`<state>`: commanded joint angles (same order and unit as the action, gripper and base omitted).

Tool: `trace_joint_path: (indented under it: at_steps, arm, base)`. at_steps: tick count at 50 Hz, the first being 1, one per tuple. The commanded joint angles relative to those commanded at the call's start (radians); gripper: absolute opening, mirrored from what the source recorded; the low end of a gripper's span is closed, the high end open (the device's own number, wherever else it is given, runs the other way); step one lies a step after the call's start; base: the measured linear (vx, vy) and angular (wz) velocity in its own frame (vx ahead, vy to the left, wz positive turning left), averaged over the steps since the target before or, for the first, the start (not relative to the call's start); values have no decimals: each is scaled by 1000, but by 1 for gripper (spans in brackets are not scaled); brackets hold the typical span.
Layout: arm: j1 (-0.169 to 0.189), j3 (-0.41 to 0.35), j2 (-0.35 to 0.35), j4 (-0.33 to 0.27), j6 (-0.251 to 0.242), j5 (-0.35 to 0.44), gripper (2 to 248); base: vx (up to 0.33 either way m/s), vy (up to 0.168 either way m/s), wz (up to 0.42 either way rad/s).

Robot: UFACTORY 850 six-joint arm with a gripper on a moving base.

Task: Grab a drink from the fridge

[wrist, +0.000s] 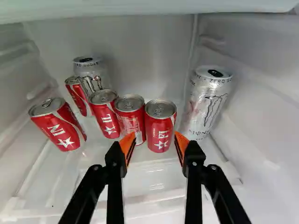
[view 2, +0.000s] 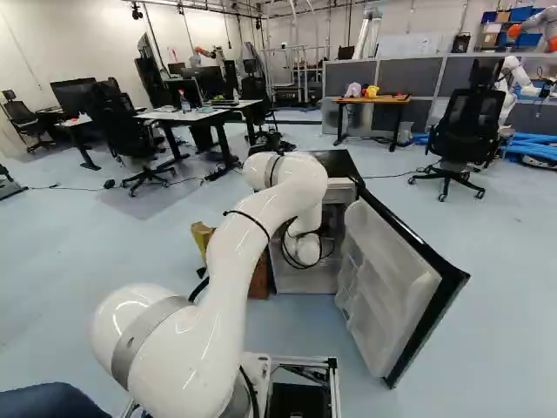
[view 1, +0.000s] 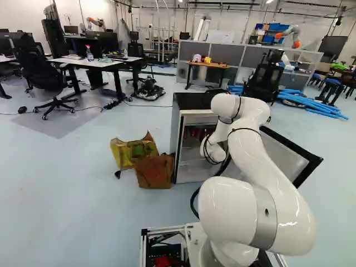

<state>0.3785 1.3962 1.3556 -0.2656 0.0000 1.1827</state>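
Fingers with orange pads stand wide apart on the black gripper, and they are not holding anything. Straight ahead of their gap is a short, round, red metal can, the red one closest to the tall silver metal can. It stands up straight, so I think the fingers should go forward and hug it from both sides. That looks like a tight fit. The finger farther from the tall silver can seems to point at the next red metal can, so it could bump that one. I can't tell if the tips are already beside the short can. It has a shiny silver lid, white letters and a white star. Both it and the tall silver can are inside the fridge with a black top, where the big white robot arm reaches in.
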Motion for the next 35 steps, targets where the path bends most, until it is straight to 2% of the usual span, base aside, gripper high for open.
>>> trace_joint_path:
  at_steps: [4,5,9,10,14,15,35]
  arm:
    - [0,0,0,0,0,0,135]
    - [0,0,0,0,0,0,123]
    - [0,0,0,0,0,0,123]
    - [0,0,0,0,0,0,111]
    - [0,0,0,0,0,0,111]
    - [0,0,0,0,0,0,101]
    - [0,0,0,0,0,0,107]
  base:
    - [0,0,0]
    - [0,0,0]
    - [0,0,0]
    - [0,0,0]
    - [0,0,0]
    - [0,0,0]
    - [0,0,0]
